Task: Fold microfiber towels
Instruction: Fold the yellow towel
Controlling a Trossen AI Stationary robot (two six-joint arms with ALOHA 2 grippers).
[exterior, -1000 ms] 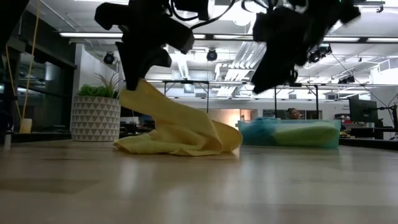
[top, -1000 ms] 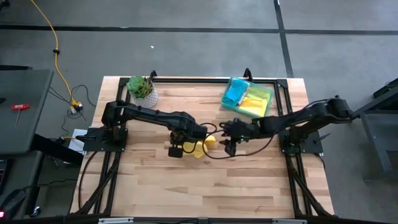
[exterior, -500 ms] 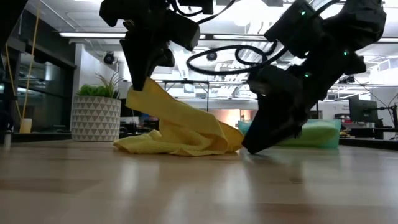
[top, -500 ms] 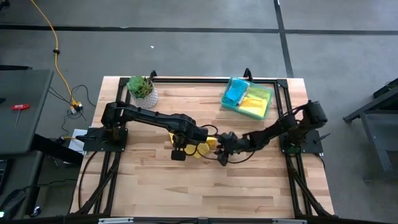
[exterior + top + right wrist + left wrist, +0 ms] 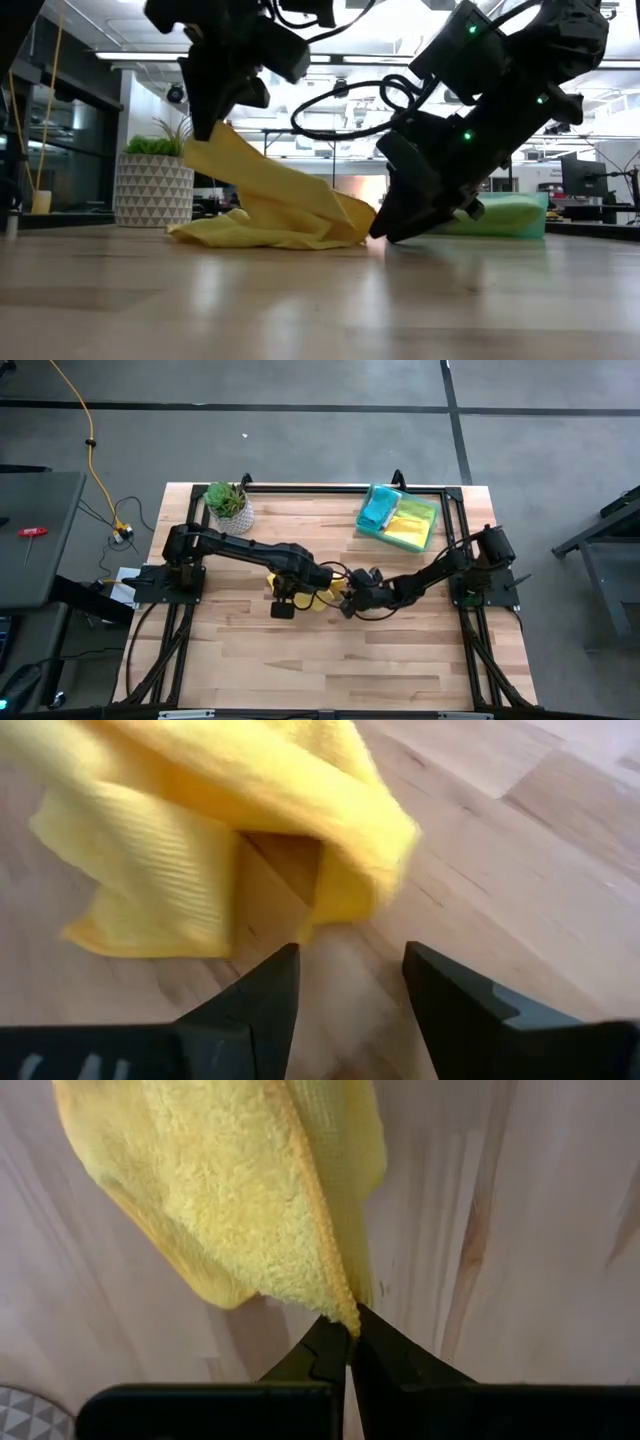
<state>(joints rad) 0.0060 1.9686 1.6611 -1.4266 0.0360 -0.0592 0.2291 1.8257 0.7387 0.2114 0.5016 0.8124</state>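
From above, a wooden table (image 5: pixel 400 650) is seen with two dark arms meeting near its middle. A yellow towel (image 5: pixel 318 598) lies crumpled there, between the left gripper (image 5: pixel 287 598) and the right gripper (image 5: pixel 349 603). A translucent green tray (image 5: pixel 432 518) holding more towels (image 5: pixel 392 515) is placed near the far right corner, and a potted plant (image 5: pixel 229 503) near the far left.

At table height, one corner of the yellow towel (image 5: pixel 270 200) is held lifted by the left gripper (image 5: pixel 205 125), the rest draped down onto the wood. The right gripper (image 5: pixel 392 228) is tilted low, its tips just beside the towel's edge at the table surface.

From the left wrist, the left gripper (image 5: pixel 349 1348) is shown pinched shut on a corner of the yellow towel (image 5: pixel 240 1190), which spreads away from the fingertips.

From the right wrist, the right gripper (image 5: pixel 350 980) is seen with fingers (image 5: pixel 450 995) spread apart and nothing between them; the folded edge of the yellow towel (image 5: pixel 220 810) lies just ahead of the tips.
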